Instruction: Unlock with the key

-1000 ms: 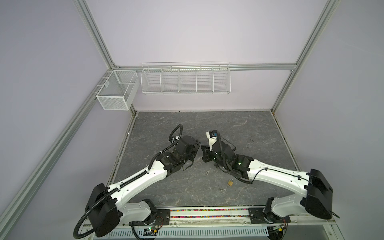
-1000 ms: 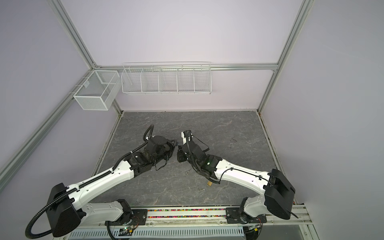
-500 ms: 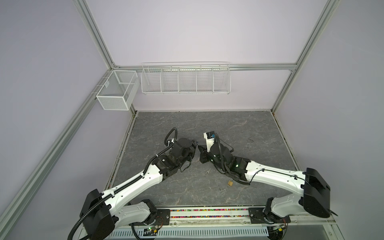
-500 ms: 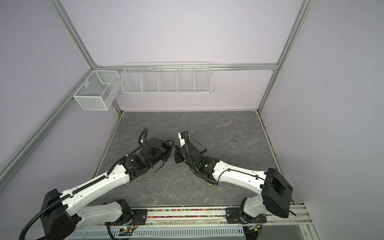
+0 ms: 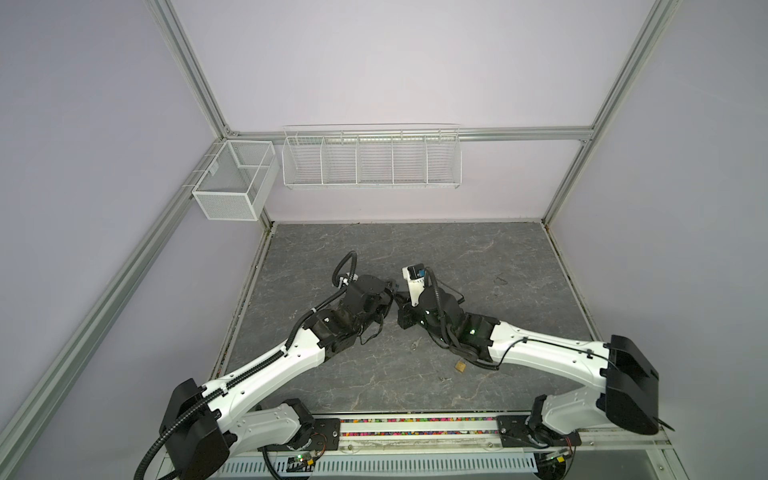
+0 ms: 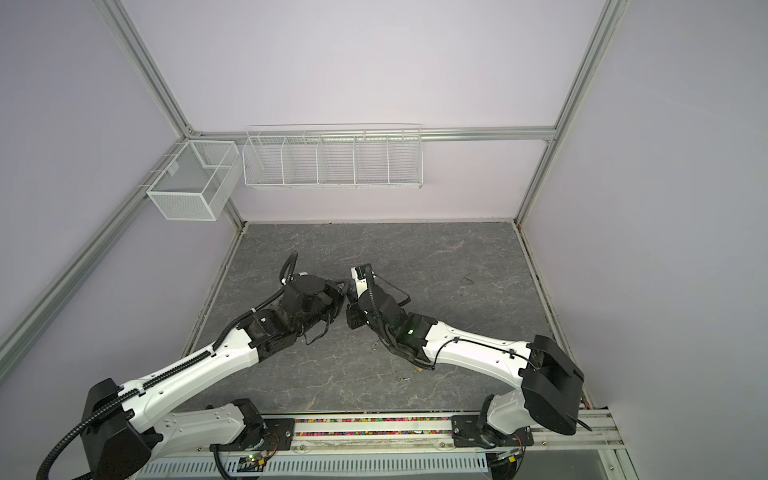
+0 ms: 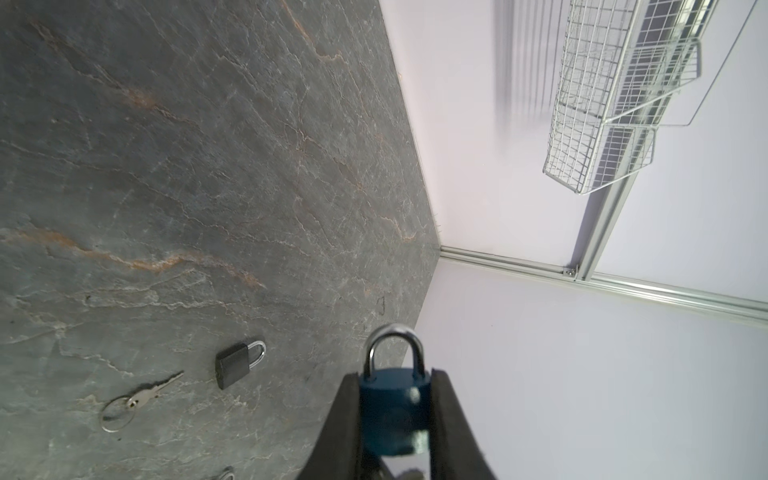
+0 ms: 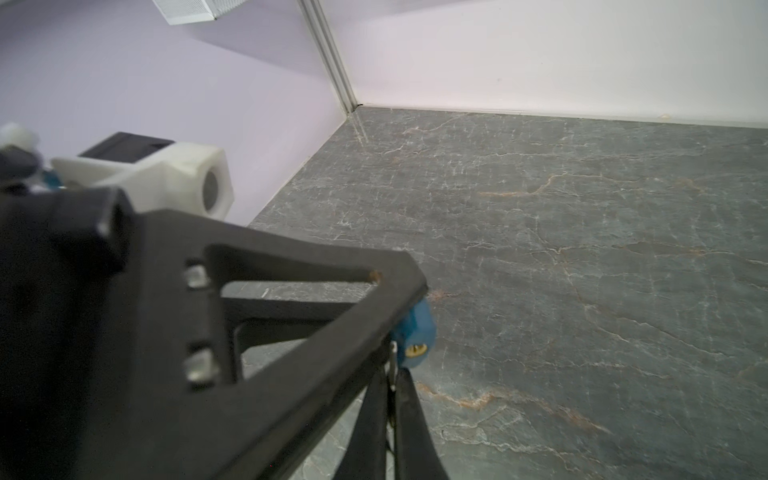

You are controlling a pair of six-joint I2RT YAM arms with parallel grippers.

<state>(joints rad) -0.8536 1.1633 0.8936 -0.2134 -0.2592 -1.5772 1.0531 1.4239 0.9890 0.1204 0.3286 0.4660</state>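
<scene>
Our left hand (image 7: 395, 376) grasps the blue padlock (image 7: 390, 411) above the bench (image 5: 457, 257), centre of both top views, its shackle (image 7: 394, 332) closed. Our right hand (image 8: 392, 376) is clenched on a thin key (image 8: 392, 357) beside the keyhole (image 8: 417, 349). We judge that insertion and turning remain.

Padlock (image 7: 392, 399) base blurred; metal loop (image 7: 227, 473) cropped

Matt slate, bright metal
The table (image 7: 208, 166) looks like rough, matt, veined slate; the blue padlock (image 7: 392, 411) has a smooth painted body and a glossy metal shackle (image 7: 392, 329); the black padlock (image 7: 232, 368) is matt; the key (image 7: 156, 388) is bare metal.
</scene>
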